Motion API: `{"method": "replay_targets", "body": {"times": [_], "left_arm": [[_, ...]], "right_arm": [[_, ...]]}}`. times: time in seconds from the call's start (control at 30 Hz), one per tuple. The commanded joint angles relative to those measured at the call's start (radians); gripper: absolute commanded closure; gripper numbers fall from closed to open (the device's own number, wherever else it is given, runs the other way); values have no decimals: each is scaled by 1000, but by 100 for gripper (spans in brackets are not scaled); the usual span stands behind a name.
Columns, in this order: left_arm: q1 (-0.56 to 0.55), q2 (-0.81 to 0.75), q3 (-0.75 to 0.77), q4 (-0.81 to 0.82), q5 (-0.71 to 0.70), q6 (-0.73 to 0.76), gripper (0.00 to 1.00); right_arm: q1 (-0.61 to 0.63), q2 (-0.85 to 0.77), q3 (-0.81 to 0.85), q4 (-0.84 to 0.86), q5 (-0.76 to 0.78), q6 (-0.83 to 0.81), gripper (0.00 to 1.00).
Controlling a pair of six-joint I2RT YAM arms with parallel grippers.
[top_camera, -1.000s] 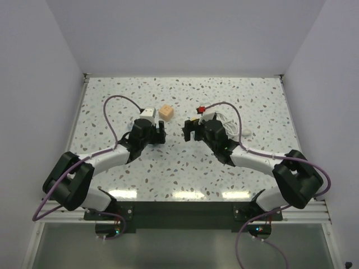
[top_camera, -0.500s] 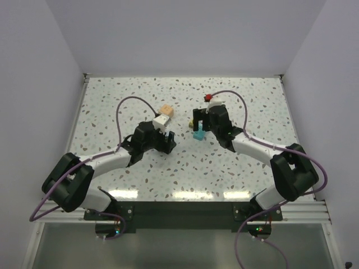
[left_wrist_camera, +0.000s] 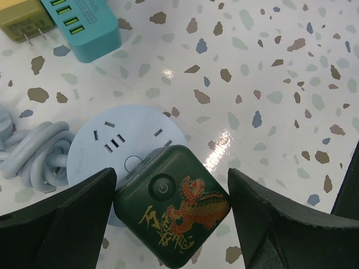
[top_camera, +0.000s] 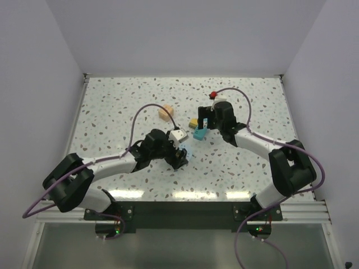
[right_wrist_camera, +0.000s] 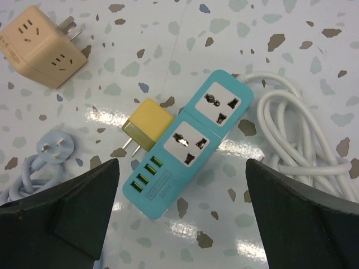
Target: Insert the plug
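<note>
1. Dark green, with a gold and red dragon on its face, the plug (left_wrist_camera: 171,216) sits clamped between the two fingers (left_wrist_camera: 56,224) of the left gripper (left_wrist_camera: 172,190). One finger presses its 9 o'clock side and the other its 3 o'clock side.
2. The plug's 10 o'clock corner overlaps a round pale blue socket (left_wrist_camera: 101,140) lying flat on the speckled table (left_wrist_camera: 291,84). Whether the prongs have entered the slots cannot be told.
3. A coiled pale cable (left_wrist_camera: 31,154) touches that socket at its 9 o'clock.
4. Toward 11 o'clock from the plug, well apart, lies a teal power strip (left_wrist_camera: 84,28) with a yellow block (left_wrist_camera: 19,19) against its side.
5. The right gripper (right_wrist_camera: 182,168) hangs over that strip with its jaws wide apart, holding nothing. In its own view a tan cube (right_wrist_camera: 42,47) lies at 10 o'clock and a looped white cord (right_wrist_camera: 297,129) at 3 o'clock.
</note>
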Motion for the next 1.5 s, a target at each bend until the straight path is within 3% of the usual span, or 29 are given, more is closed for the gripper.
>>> {"method": "replay_targets", "body": {"times": [0.0,0.17,0.4,0.7,1.1,1.2,1.47], "left_arm": [[-12,-68,10,-74,-175,-21,14],[-23,-166,-24,-109,-299,-80,7],[-30,-202,-4,-184,-420,-127,4],[-24,-412,-42,-201,-616,-193,0],[39,-493,-76,-224,-601,-204,0],[45,-501,-79,-221,-592,-204,0],[59,-504,-80,-219,-583,-204,0]], "right_arm": [[-5,22,53,4,-85,-25,3],[-3,43,32,63,-159,-36,5],[-1,115,61,115,-422,-15,8],[58,201,128,116,-637,-25,10],[147,335,276,-19,-625,-235,12],[150,359,306,-59,-624,-292,16],[152,367,331,-190,-573,-381,46]]}}
